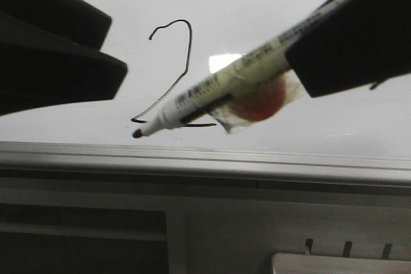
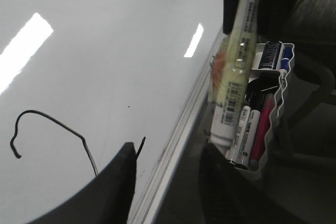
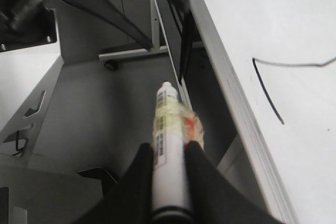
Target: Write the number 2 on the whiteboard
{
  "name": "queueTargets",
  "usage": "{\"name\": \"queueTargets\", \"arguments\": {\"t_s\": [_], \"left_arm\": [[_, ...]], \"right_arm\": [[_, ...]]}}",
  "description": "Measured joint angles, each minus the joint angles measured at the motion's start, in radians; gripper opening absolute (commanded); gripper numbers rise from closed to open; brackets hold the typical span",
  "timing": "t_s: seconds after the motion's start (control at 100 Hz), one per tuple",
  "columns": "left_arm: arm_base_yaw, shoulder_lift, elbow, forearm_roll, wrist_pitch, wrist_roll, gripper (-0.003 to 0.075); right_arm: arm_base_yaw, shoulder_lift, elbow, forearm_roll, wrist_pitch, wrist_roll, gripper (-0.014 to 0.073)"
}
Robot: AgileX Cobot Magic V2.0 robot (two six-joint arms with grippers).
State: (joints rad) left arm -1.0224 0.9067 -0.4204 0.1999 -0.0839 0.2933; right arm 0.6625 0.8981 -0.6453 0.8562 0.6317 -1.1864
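The number 2 (image 1: 189,49) is drawn in thin black line on the whiteboard (image 1: 257,4). My right gripper (image 1: 308,56) is shut on a white black-tipped marker (image 1: 212,88) wrapped in yellowish tape with a red patch. The marker's tip hangs by the left end of the 2's base stroke. In the right wrist view the gripper (image 3: 168,153) holds the marker (image 3: 168,129) beside the board's rim (image 3: 231,93), off the surface. My left gripper (image 2: 168,182) is open and empty, over the board's lower edge near the 2 (image 2: 52,119).
A white wavy-edged tray (image 2: 281,108) with several markers sits beside the board's rim. A grey metal frame (image 1: 192,178) runs below the board. Bright glare patches lie on the board (image 2: 26,45).
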Motion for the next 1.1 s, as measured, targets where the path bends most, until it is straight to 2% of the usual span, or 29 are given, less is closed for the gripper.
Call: {"name": "queueTargets", "arguments": {"t_s": [0.22, 0.57, 0.82, 1.1], "left_arm": [[0.022, 0.071, 0.0, -0.012, -0.105, 0.0, 0.0283], [0.023, 0.035, 0.0, -0.007, -0.129, 0.0, 0.0282], [0.008, -0.023, 0.0, 0.083, -0.005, 0.0, 0.0282], [0.005, -0.006, 0.0, 0.11, 0.014, 0.0, 0.0282]], "right_arm": [[0.088, 0.0, -0.015, -0.02, -0.089, -0.003, -0.005], [0.1, 0.143, -0.015, -0.076, -0.14, -0.005, -0.005], [0.1, 0.158, -0.072, -0.081, -0.147, -0.007, -0.005], [0.131, 0.158, -0.128, -0.081, -0.097, -0.007, -0.005]]}}
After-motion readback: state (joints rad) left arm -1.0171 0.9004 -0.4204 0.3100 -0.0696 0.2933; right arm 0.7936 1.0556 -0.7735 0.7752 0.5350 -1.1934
